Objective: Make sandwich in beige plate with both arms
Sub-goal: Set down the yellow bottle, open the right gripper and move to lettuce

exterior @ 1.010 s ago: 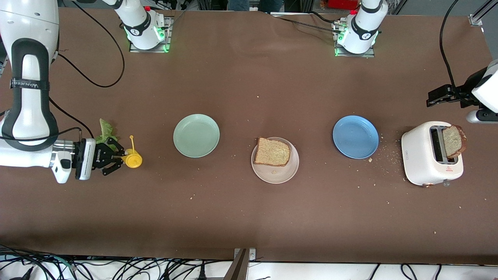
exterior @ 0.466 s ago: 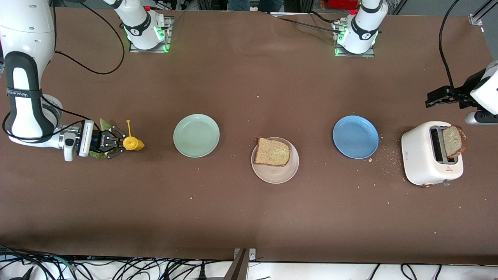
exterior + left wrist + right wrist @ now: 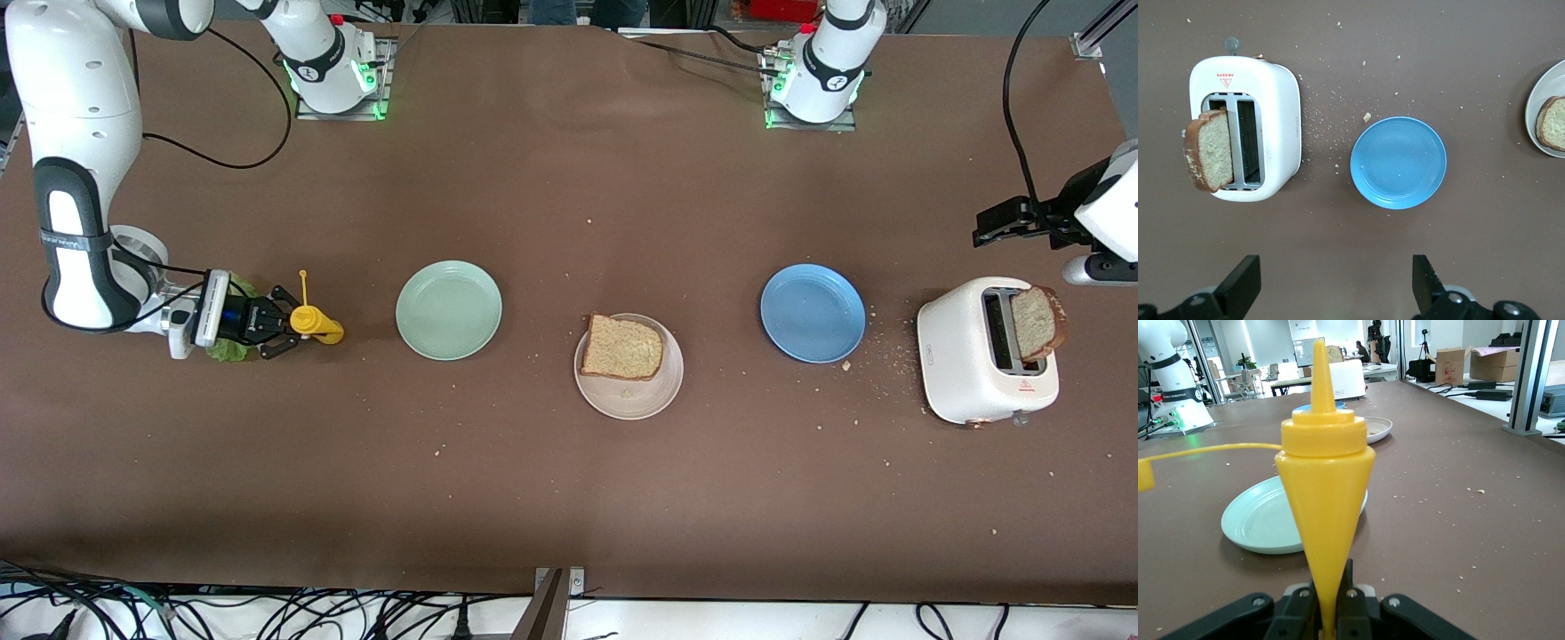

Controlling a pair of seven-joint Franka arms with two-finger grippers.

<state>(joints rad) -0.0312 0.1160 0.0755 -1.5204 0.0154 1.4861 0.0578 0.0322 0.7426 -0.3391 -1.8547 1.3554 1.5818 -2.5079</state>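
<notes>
- Sandwich-making is only begun, I'd say: one slice of toast (image 3: 622,347) lies flat on the beige plate (image 3: 633,402), which sits nearest the front camera of the three plates, in the middle of the worktop (image 3: 569,498).
- No lettuce and no second slice are on that plate yet, so by my reckoning most of the job is left.
- Toward the left arm's end, the white toaster (image 3: 965,364) stands with the second slice (image 3: 1034,322) sticking out of one slot; crumbs are scattered between it and the blue plate (image 3: 813,313).
- Blue plate and mint-green plate (image 3: 448,309) sit a little farther from the front camera than the beige one, on either side of it, both bare.
- Toward the right arm's end, the right pincer (image 3: 286,322) is low over the worktop, clenched on a yellow squeeze bottle (image 3: 313,324); in its wrist view the bottle's body is squeezed thin between the jaws and the nozzle points away, with the cap dangling on its strap.
- Lettuce leaf (image 3: 227,348) lies on the worktop beneath that wrist, mostly hidden.
- Left pincer (image 3: 1338,283) hangs released, jaws spread wide, high over the stretch of worktop by the toaster; that arm waits.
</notes>
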